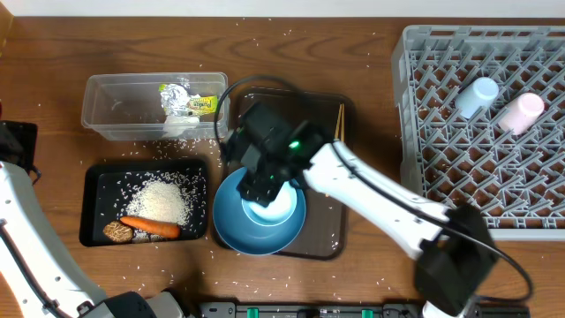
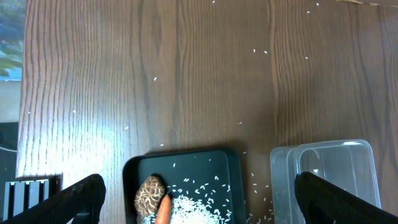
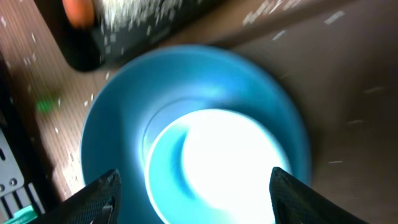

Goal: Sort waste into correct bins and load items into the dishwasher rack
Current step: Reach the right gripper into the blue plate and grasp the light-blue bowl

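Observation:
A white bowl (image 1: pixel 275 208) sits in the round blue plate (image 1: pixel 231 228) on the brown serving tray. My right gripper (image 1: pixel 263 190) hangs just over them. In the right wrist view its fingers (image 3: pixel 99 193) stand wide apart on either side of the bowl (image 3: pixel 217 162), above the plate (image 3: pixel 118 118), gripping nothing. The black tray (image 1: pixel 95 181) holds rice (image 1: pixel 163 201), a carrot (image 1: pixel 150 227) and a brown lump (image 1: pixel 116 232). A wrapper (image 1: pixel 185 102) lies in the clear tub (image 1: pixel 106 110). My left gripper (image 2: pixel 199 199) is open over the tray's edge (image 2: pixel 134 174), empty.
The grey dishwasher rack (image 1: pixel 415 106) fills the right side and holds a light-blue cup (image 1: pixel 477 95) and a pinkish cup (image 1: pixel 521 112). Chopsticks (image 1: pixel 339 119) lie on the brown serving tray (image 1: pixel 322 238). Loose rice grains are scattered over the wooden table.

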Controlling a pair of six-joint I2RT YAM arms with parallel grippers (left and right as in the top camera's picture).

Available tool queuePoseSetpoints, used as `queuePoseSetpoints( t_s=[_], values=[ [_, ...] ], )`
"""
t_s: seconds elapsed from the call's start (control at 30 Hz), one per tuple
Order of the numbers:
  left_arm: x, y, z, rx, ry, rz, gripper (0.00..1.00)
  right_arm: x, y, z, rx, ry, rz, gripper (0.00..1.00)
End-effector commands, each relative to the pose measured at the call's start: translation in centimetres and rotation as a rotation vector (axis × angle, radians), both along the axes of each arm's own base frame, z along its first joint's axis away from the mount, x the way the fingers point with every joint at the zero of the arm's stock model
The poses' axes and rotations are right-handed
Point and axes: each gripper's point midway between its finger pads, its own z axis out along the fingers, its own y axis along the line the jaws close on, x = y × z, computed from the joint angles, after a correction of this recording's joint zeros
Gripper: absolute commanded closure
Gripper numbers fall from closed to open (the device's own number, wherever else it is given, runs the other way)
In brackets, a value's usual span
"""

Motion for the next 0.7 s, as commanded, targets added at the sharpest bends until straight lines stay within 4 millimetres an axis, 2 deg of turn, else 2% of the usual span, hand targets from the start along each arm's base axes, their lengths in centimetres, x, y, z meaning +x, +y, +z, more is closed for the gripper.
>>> queuePoseSetpoints(
  t_s=[0.0,0.13,0.27,0.5,0.67],
  values=[
    [-0.1,0.1,0.1,-0.002,0.0,0.002,0.02,-2.8,1.1,-3.1,-0.051,0.106,0.032,0.32],
    [-0.1,0.1,0.1,-0.002,0.0,0.002,0.02,-4.6,1.8,-5.3,-0.094,0.146,0.074,0.32],
    [-0.1,0.1,0.1,-0.002,0.0,0.002,0.02,-5.6,2.2,-6.5,-0.117,0.169,0.096,0.33],
    [-0.1,0.1,0.1,-0.001,0.0,0.001,0.02,-6.1,1.4,-8.2,-0.182,0.193,0.094,0.5],
    [-0.1,0.1,0.1,-0.002,0.0,0.002,0.02,-6.1,0.7,-9.9,-0.235,0.204,0.087,0.57]
  ],
)
